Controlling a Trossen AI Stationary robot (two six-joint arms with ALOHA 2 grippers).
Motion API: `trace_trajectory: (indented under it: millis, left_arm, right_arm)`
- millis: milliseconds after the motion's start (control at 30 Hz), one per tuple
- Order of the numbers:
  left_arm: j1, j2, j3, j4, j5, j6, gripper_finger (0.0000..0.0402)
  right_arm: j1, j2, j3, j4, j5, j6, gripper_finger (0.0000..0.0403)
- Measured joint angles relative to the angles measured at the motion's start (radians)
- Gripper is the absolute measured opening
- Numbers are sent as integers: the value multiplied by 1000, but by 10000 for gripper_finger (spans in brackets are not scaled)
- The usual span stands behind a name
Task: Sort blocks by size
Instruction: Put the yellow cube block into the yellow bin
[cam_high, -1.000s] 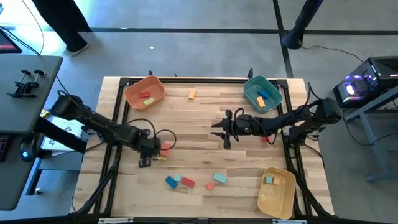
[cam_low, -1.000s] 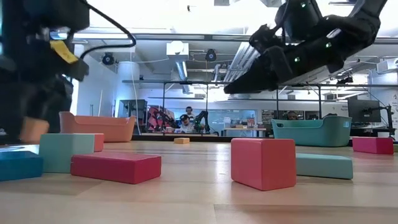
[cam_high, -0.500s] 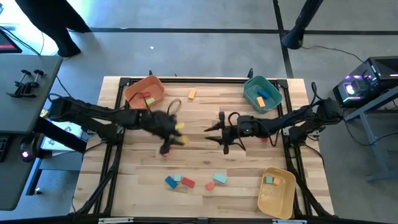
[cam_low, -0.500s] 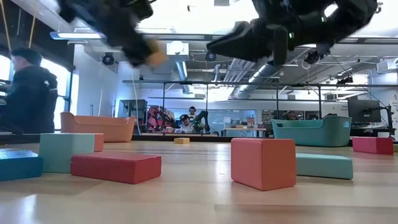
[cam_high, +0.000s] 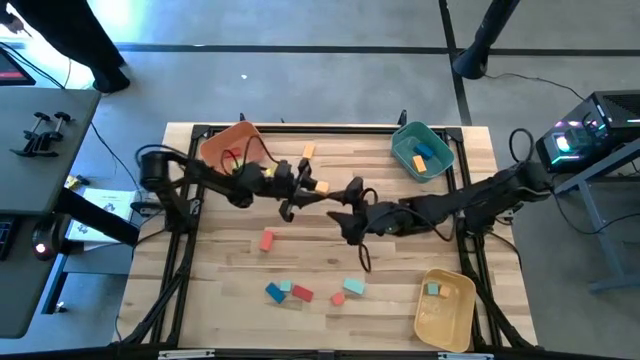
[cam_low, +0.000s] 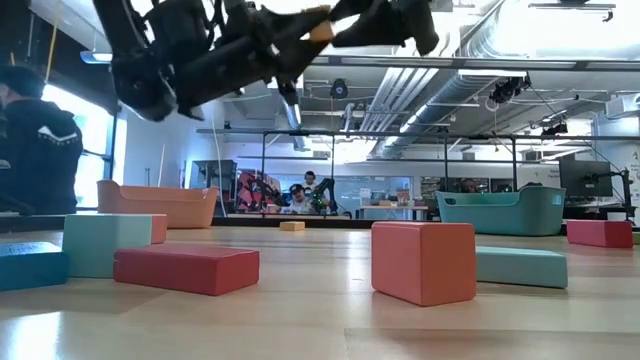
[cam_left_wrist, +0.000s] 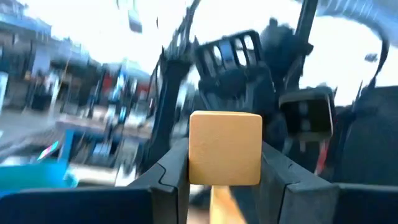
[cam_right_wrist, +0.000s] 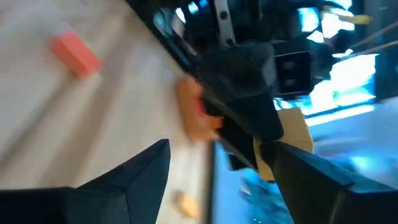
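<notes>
The left pincer (cam_high: 312, 187) is up in the air over the middle of the counter (cam_high: 330, 270), not far from the orange bin (cam_high: 232, 148). It is clamped on a small yellow block (cam_left_wrist: 225, 148). In the left wrist view the block sits snug between the two dark fingers, which press on two flat sides facing each other.

The right pincer (cam_high: 345, 222) is very near the left one, just beside it on the side away from the orange bin. Its fingers (cam_right_wrist: 134, 174) stand wide apart, with nothing between them.

More blocks lie on the counter. A red block (cam_high: 267, 240) lies alone, a little way from the orange bin toward the front edge. Near that edge sit a blue block (cam_high: 274, 292), a dark red block (cam_high: 302, 294) and a teal block (cam_high: 353, 287). The teal bin (cam_high: 421, 150) and the yellow bin (cam_high: 445, 305) each have blocks inside.

The blocks look hard, light and smooth. I think they will not squash or break. They might slip, so it is best to pinch one across its flat sides, in the middle.
</notes>
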Motion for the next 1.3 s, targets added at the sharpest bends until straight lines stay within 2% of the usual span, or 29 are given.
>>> trace_trajectory:
  millis: [100, 300, 400, 533, 733, 1100, 1300]
  left_arm:
    - [0, 31, 17, 15, -16, -63, 97]
    - [-9, 37, 22, 18, -28, -68, 97]
    - [-20, 30, 42, 32, -32, -73, 97]
    - [-40, 33, 76, 30, -17, -63, 97]
    - [-43, 32, 100, 29, 13, -64, 97]
    - [-43, 32, 96, 20, 14, -91, 98]
    - [-43, 32, 96, 10, 6, -95, 165]
  right_arm:
    - [33, 4, 27, -45, 135, -68, 266]
    - [88, 0, 66, -15, 294, -150, 255]
    - [82, 4, 65, -19, 296, -152, 255]
    - [61, 3, 64, -14, 230, -132, 255]
    - [45, 3, 63, 47, 234, -91, 244]
    - [45, 1, 62, 57, 152, -97, 132]
    - [46, 2, 62, 41, 133, -13, 132]
